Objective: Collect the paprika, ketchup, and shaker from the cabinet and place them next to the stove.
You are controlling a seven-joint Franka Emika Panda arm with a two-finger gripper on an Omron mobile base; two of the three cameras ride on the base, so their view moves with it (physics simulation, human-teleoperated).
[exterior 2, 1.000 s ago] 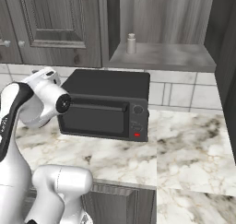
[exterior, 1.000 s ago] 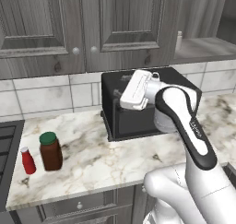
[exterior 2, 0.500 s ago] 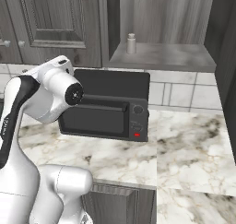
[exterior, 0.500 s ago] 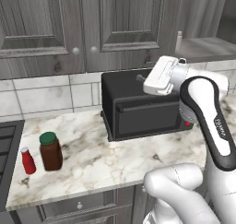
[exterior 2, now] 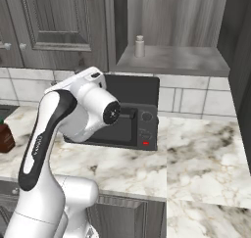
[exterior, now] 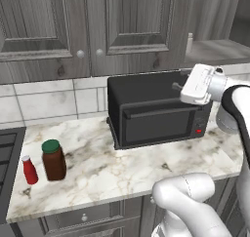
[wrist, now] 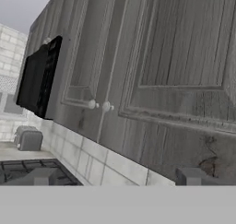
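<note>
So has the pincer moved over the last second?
Yes. In the left base view the pincer has swung right across the toaster oven, from its middle to its right end, toward the open cabinet.

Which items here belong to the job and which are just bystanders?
Belongs to the job: paprika, ketchup, shaker, cabinet, stove, gripper.
Just there: toaster oven, panelled doors, marble counter.

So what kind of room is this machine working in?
It looks like a home kitchen, computer-rendered. A marble counter runs under grey panelled cupboard doors, a black toaster oven sits on it, and a gas stove shows at the left edge.
</note>
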